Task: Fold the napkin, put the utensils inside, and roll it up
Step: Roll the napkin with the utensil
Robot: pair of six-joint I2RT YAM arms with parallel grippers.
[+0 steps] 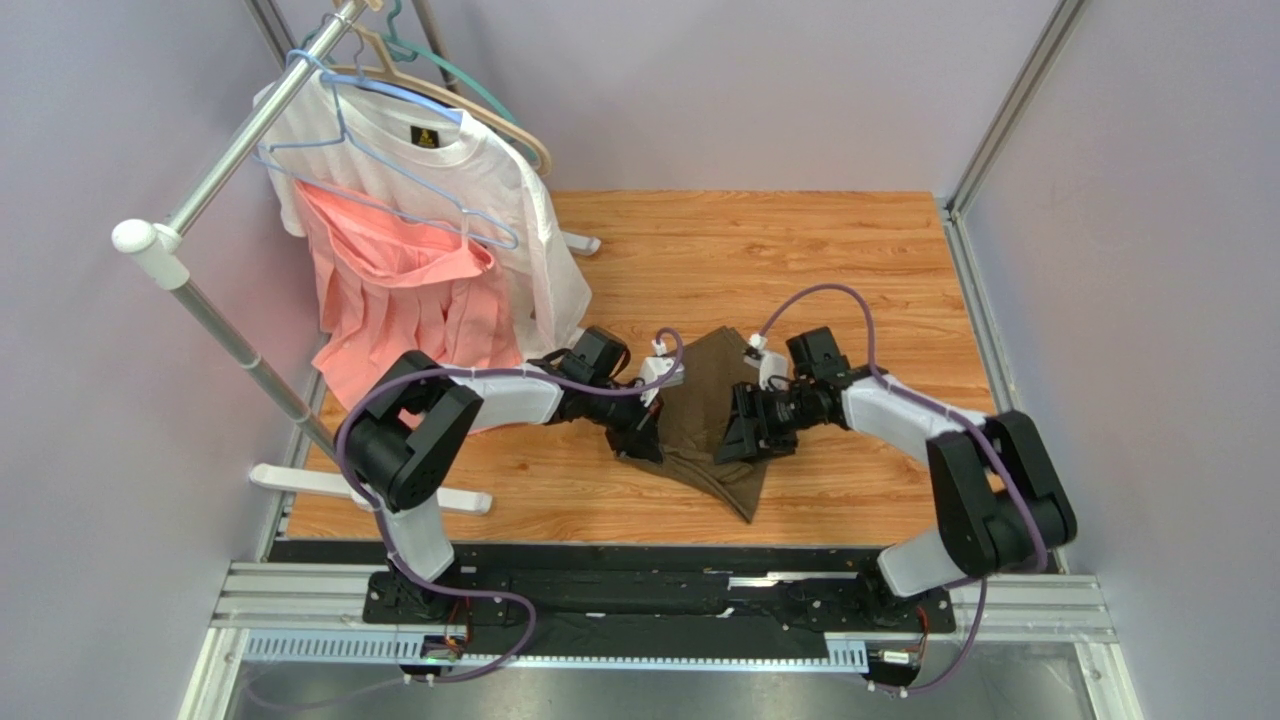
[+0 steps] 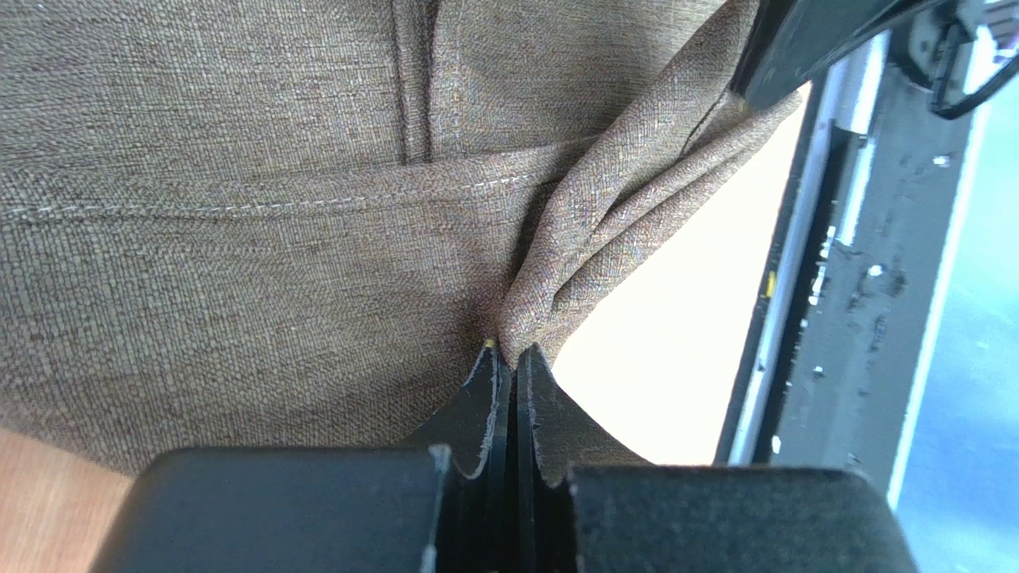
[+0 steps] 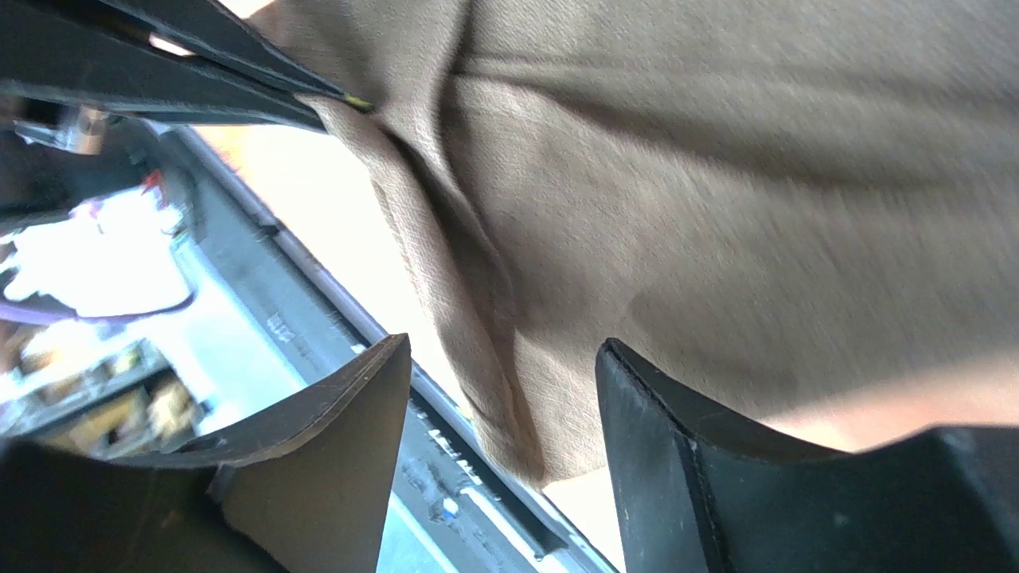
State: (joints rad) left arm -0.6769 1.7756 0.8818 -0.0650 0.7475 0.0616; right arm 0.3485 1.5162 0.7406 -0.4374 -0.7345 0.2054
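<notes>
Wood table (image 1: 842, 285) in a walled bay, rack (image 1: 226, 165) at far left. Napkin (image 1: 706, 413) sits bunched at mid-table between my two arms; part of it looks raised off the wood. It is woven cloth with a stitched hem. Judgement: soft and light, creases at once, neither slippery nor fragile. It will sag from any single hold, so it should be taken at the hem or corners, with two holds well apart, to keep a fold straight. My left gripper (image 2: 508, 358) is clenched on a pinched fold at the cloth's edge. My right gripper (image 3: 502, 352) has its jaws wide apart with cloth just beyond them and nothing grasped. Utensils: none seen in any view.
</notes>
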